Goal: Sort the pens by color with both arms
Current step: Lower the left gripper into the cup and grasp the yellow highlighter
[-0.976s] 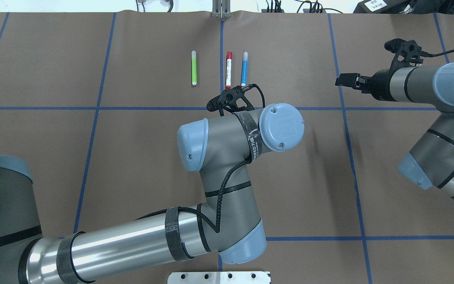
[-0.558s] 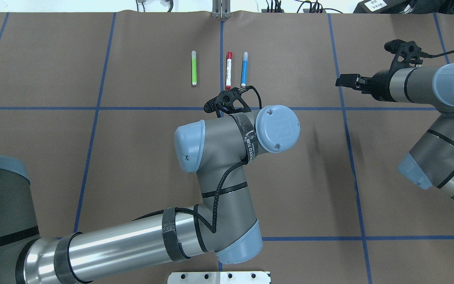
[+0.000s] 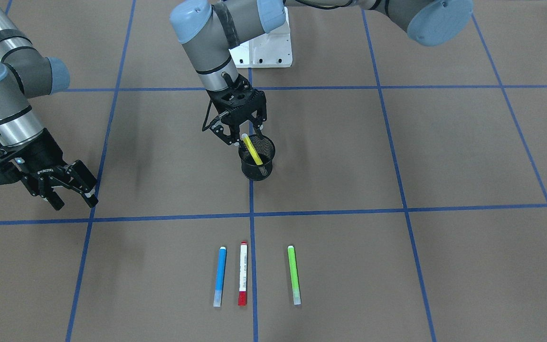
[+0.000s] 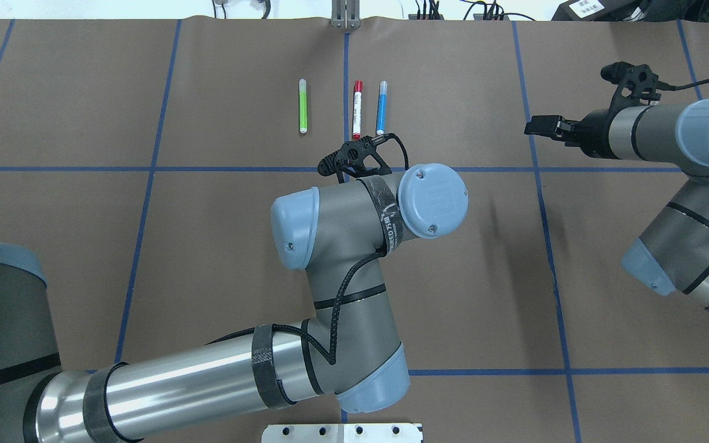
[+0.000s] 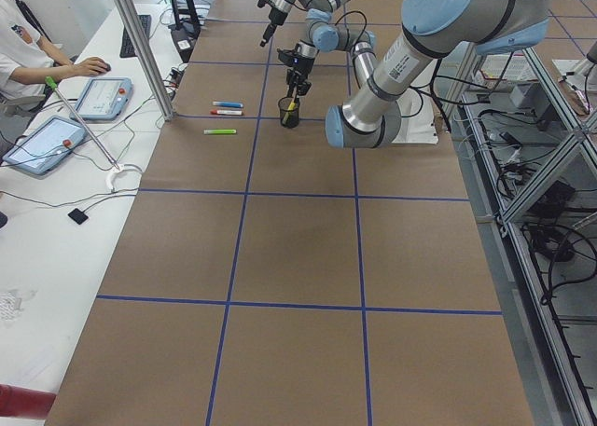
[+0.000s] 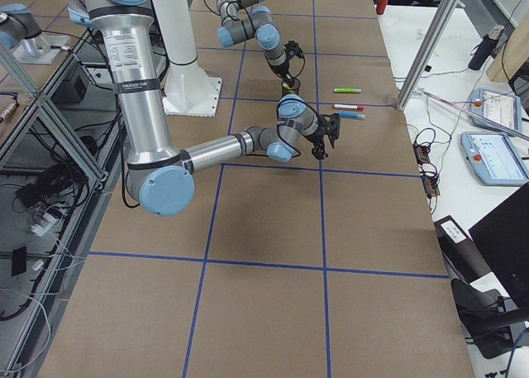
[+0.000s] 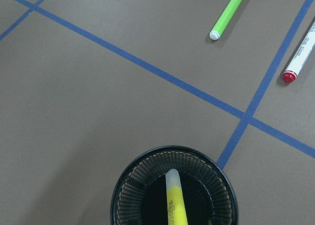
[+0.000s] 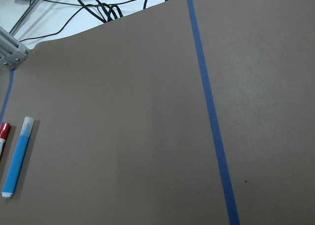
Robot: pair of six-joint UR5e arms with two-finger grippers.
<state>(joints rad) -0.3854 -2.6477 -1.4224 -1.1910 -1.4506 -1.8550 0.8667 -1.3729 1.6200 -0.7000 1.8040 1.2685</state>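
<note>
A black mesh cup (image 3: 257, 167) stands near the table's middle, and a yellow pen (image 3: 252, 151) leans inside it. My left gripper (image 3: 244, 135) hangs just above the cup, open, its fingers either side of the pen's top end. The left wrist view looks down on the cup (image 7: 129, 181) and the yellow pen (image 7: 174, 200). A blue pen (image 3: 220, 275), a red-ended white pen (image 3: 242, 279) and a green pen (image 3: 293, 274) lie side by side beyond the cup. My right gripper (image 3: 71, 190) hovers open off to the side, holding nothing.
Blue tape lines (image 3: 250, 213) divide the brown table cover into squares. The white pedestal base (image 3: 264, 47) sits at the robot's edge. A person (image 5: 28, 53) with tablets (image 5: 103, 95) sits along the far side. Cables (image 4: 484, 9) lie past the far edge.
My left arm's wrist has shifted slightly to the left and back toward the robot. The right arm and the three lying pens have stayed put.
</note>
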